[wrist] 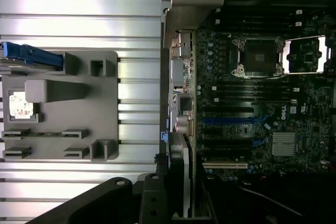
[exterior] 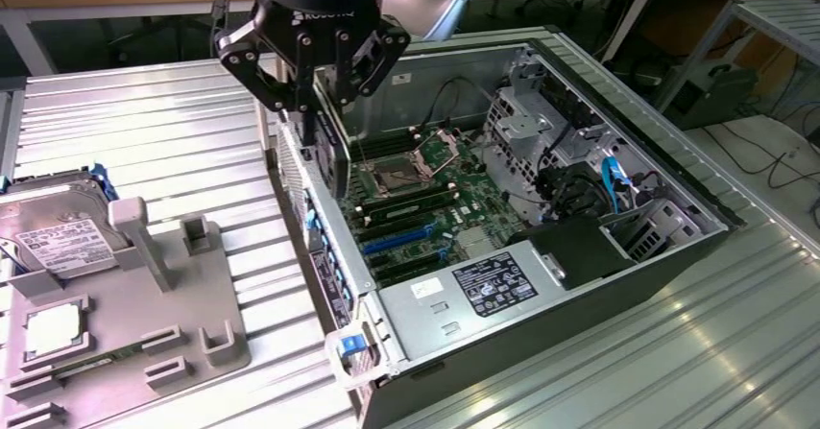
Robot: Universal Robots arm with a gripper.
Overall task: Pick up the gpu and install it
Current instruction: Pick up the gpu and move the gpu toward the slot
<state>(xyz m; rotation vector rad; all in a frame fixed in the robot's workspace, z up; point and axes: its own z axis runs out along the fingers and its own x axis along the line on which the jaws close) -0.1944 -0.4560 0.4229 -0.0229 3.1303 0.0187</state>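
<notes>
The gpu (exterior: 330, 151) is a thin dark card hanging edge-down, with my gripper (exterior: 315, 98) shut on its upper edge. It hovers over the rear wall of the open computer case (exterior: 666, 247), on the exterior view's left side of the case, above the motherboard (exterior: 443, 199). The blue and black expansion slots (exterior: 397, 245) lie lower down on the board. In the wrist view the gpu (wrist: 180, 174) appears edge-on between my black fingers (wrist: 152, 198), next to the case's rear wall and near the blue slots (wrist: 231, 120).
A grey fixture tray (exterior: 192, 323) on the ribbed metal table (exterior: 167, 131) holds a silver hard drive (exterior: 58, 232) and a small square chip (exterior: 52, 328). Inside the case are the open CPU socket (exterior: 391, 175), drive cages (exterior: 539, 112), cables and a power supply (exterior: 494, 285).
</notes>
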